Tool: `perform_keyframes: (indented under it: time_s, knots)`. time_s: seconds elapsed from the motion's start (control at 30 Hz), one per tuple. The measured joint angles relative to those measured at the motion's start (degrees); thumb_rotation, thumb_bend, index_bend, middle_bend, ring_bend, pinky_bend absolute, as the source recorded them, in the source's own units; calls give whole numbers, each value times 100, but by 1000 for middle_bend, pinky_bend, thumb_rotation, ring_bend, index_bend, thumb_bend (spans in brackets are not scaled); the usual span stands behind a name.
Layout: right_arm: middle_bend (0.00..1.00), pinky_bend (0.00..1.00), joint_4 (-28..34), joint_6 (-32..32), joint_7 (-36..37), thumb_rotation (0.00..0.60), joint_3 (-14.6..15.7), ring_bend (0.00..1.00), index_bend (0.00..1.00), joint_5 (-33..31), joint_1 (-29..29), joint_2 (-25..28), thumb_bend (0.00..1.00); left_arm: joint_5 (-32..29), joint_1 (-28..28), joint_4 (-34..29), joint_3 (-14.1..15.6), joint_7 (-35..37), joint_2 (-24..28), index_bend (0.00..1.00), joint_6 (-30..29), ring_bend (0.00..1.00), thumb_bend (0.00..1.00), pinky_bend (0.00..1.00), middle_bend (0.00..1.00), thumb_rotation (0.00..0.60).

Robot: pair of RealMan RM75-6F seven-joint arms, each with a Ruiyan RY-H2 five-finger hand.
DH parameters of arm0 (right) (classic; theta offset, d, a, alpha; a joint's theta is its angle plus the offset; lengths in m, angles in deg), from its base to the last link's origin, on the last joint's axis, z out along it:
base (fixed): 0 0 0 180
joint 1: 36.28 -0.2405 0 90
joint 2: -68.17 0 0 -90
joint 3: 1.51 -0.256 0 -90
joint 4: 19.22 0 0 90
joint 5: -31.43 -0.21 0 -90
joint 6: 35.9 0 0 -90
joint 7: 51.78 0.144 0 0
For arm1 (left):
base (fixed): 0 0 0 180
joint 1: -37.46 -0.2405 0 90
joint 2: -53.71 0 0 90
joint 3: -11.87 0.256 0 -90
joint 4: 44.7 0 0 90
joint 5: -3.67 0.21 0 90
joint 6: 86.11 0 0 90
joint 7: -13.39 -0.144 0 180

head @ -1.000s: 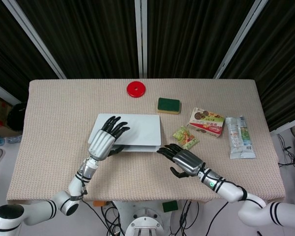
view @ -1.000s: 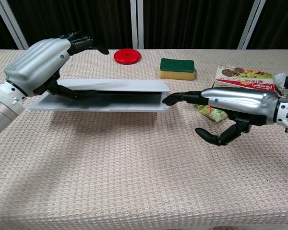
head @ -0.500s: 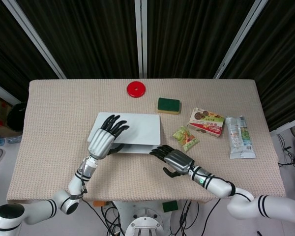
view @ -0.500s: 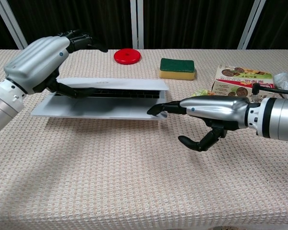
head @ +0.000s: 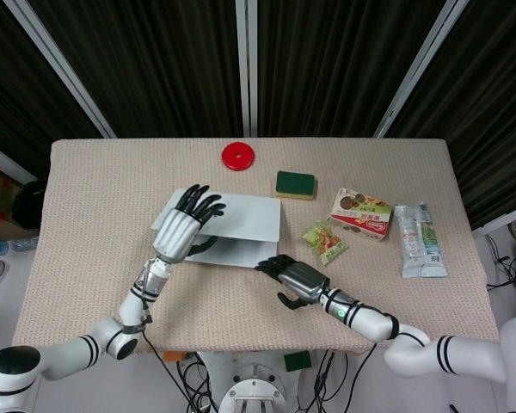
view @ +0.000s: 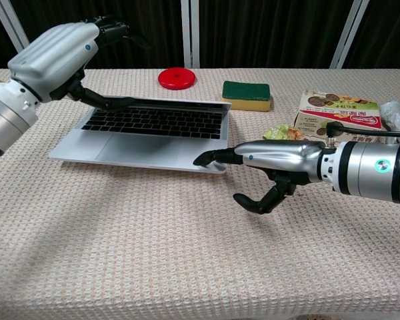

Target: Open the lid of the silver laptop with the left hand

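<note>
Laptop [view: 153,130] sits left of centre on the tabletop [view: 187,253], lid [head: 241,217] raised well off the base; keyboard and trackpad show in chest view. From the head view the lid's silver back faces up and away from me.

My left hand [head: 179,231] is at the lid's left front edge. Fingers [head: 202,205] are spread clear above the lid's outer face, thumb tucked under the edge on the inner side, so the thumb alone lifts the lid. In chest view the thumb runs along the lid's lower edge above the keyboard.

My right hand [view: 280,160] lies low near the base's front right corner. Its extended fingers [view: 217,157] press on that corner; the rest curl loosely beneath, holding nothing.

Behind the laptop: red disc [head: 238,157] near the far edge, green sponge [head: 294,184] to its right. Further right: small snack bag [head: 325,240], biscuit box [head: 361,213], and a clear wrapped packet [head: 419,240] toward the right edge. All stand apart from the laptop.
</note>
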Motion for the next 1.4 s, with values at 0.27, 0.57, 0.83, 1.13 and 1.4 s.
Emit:
perform_keyframes:
  time_s: [0.27,0.57,0.83,1.13,1.4]
  knots:
    - [37,0,-76,141,-141,600,-62,0,0,-239,-133,-133,609,-138,203,-122,-173,-140,286,248,212,83,754,108,210,600]
    - [36,0,-76,246,-380,600,-87,0,0,-468,-240,-178,608,-342,427,-303,-339,-324,620,244,531,82,754,106,210,600]
    - [36,0,-103,344,-594,600,-113,0,0,-747,-323,-238,609,-510,651,-425,-472,-485,804,240,800,83,754,105,210,600]
    - [37,0,-113,402,-772,600,-115,0,0,-996,-384,-276,608,-802,991,-368,-691,-672,952,238,1208,82,754,105,210,600]
    - [37,0,-131,426,-839,600,-130,0,0,-1116,-435,-309,608,-1169,1359,-280,-941,-942,1090,237,1655,82,749,105,210,600]
